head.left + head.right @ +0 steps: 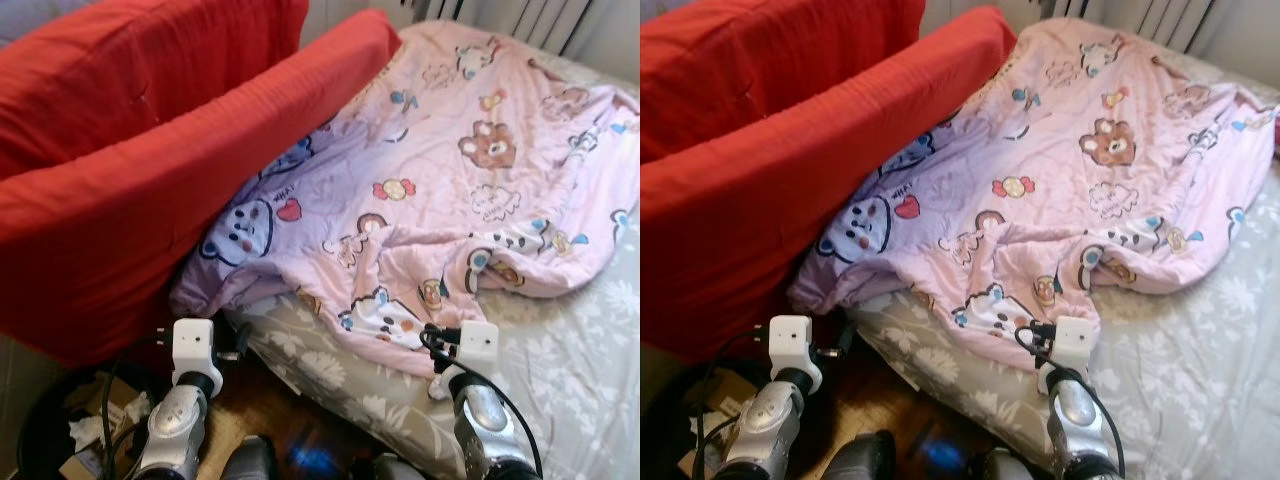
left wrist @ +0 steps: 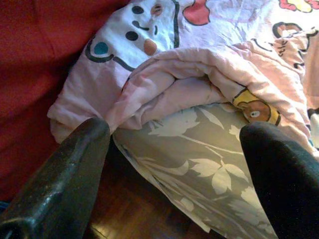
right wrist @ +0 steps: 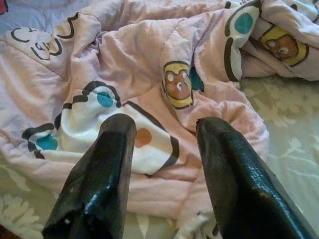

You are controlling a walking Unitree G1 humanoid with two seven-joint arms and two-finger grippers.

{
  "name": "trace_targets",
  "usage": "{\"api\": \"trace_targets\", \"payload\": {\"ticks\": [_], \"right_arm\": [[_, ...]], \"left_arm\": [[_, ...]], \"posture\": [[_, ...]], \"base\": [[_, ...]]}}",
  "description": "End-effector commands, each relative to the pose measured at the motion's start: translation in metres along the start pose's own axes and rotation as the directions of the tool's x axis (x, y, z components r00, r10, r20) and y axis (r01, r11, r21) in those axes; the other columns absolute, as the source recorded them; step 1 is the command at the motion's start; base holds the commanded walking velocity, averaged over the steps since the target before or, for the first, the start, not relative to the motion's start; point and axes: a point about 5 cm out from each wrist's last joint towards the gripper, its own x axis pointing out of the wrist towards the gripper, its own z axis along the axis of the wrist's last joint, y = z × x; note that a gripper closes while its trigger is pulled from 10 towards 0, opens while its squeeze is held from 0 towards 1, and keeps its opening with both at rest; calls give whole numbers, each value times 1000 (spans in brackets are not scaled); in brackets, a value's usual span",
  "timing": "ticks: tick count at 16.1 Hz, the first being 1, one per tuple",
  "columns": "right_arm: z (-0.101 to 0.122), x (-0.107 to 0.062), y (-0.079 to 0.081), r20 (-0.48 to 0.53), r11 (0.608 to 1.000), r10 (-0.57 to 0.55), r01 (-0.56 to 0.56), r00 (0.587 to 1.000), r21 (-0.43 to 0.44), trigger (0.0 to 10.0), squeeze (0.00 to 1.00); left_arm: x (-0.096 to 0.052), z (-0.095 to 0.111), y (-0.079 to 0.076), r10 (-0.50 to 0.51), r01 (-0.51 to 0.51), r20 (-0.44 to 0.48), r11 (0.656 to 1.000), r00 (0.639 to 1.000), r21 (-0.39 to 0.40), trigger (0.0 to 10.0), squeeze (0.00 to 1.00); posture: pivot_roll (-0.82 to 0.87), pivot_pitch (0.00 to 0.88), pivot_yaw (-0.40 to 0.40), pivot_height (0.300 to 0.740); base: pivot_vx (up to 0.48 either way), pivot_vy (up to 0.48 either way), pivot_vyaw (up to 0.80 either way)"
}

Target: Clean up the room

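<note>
a pink quilt (image 1: pixel 470 170) printed with bears lies rumpled across the bed (image 1: pixel 580 370), its near edge bunched up close to the bed's near edge, over a grey leaf-print sheet (image 2: pixel 199 164). a red cushion (image 1: pixel 190 190) leans along the bed's left side, resting on the quilt's left part, with a second red cushion (image 1: pixel 130 70) behind it. the left hand (image 2: pixel 174 164) hangs at the bed's near left corner, its fingers (image 2: pixel 65 179) spread wide, holding nothing, with the quilt's folded corner and the sheet's hanging edge just beyond them. the right hand (image 3: pixel 164 164) is over the quilt's bunched near edge, fingers (image 3: pixel 104 169) partly apart with nothing between them; whether they touch the cloth cannot be told. wood floor (image 2: pixel 129 219) shows below the bed's edge. a dark bin (image 1: pixel 70 420) with crumpled paper sits on the floor, under the cushion.
</note>
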Motion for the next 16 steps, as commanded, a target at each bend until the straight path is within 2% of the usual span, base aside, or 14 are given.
{"api": "trace_targets", "payload": {"ticks": [1,4,12,16], "right_arm": [[-9,-2,-1,-56,1000,-9,9,998,-7,10000,0],[-5,0,-1,-40,1000,-12,11,999,-15,10000,0],[2,5,-3,-41,999,-36,36,999,-10,10000,0],[6,6,-3,-24,999,-38,38,999,3,10000,0]], "left_arm": [[-4,-7,1,-4,4,-34,1000,999,5,10000,0],[-4,-7,2,-3,3,-35,1000,999,6,10000,0],[-6,-8,3,1,0,-37,1000,999,8,10000,0],[-6,-8,3,1,0,-37,1000,999,9,10000,0]], "posture": [[155,254,-20,676],[156,256,-19,642],[166,257,-19,642],[168,259,-19,642]], "base": [[0,0,0],[0,0,0],[0,0,0],[0,0,-514]]}}
